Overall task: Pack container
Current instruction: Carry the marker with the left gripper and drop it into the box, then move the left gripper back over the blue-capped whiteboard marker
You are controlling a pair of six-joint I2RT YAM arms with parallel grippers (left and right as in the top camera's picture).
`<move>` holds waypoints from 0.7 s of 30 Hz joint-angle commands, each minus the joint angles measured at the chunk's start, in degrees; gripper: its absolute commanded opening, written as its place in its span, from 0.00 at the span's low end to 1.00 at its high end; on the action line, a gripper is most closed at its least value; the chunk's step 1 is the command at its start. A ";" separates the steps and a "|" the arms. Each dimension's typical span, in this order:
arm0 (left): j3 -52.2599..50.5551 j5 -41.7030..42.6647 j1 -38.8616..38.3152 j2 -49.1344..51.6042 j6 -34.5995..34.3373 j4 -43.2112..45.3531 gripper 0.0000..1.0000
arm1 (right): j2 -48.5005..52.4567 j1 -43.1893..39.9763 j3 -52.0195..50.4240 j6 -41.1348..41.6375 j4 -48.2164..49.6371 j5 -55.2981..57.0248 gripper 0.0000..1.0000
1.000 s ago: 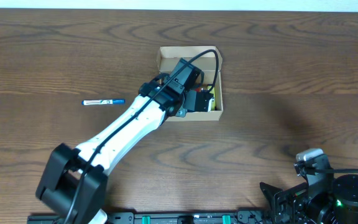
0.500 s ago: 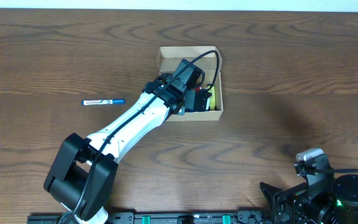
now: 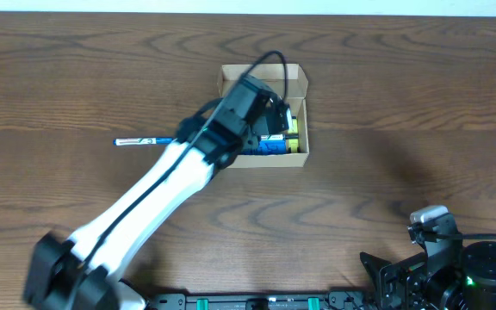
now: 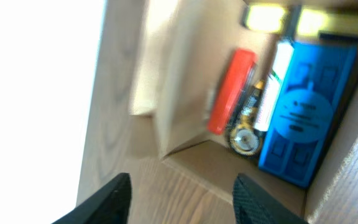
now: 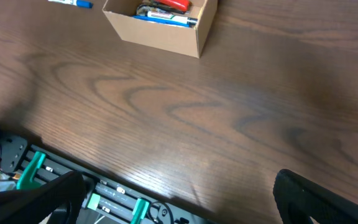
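The container, a small open tan cardboard box, sits at the table's centre back. In the left wrist view its contents fill the right half of the frame. Inside lie a red marker, a blue item, a pen with a metal tip and something yellow. My left gripper hovers open well above the box, nothing between its fingers. A blue pen lies on the table left of the box. My right gripper stands wide open at the front right, far from the box.
The left arm stretches diagonally from the front left to the box. The right arm's base sits at the front right corner. A black rail with green clips runs along the table's front edge.
My left gripper has opened and pulled up and back from inside the box, leaving the blue item lying in it. The right arm has not moved.
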 commanded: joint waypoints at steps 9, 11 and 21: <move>1.33 -0.26 8.83 -15.17 -45.22 -1.64 0.38 | -0.07 -0.20 0.11 -0.50 -0.11 -0.39 0.99; 2.12 -0.20 12.24 -15.23 -56.30 -2.54 0.37 | -0.07 -0.20 0.11 -0.50 -0.11 -0.39 0.99; 18.25 0.44 22.49 -4.81 -76.78 -22.21 0.26 | -0.07 -0.20 0.11 -0.50 -0.11 -0.39 0.99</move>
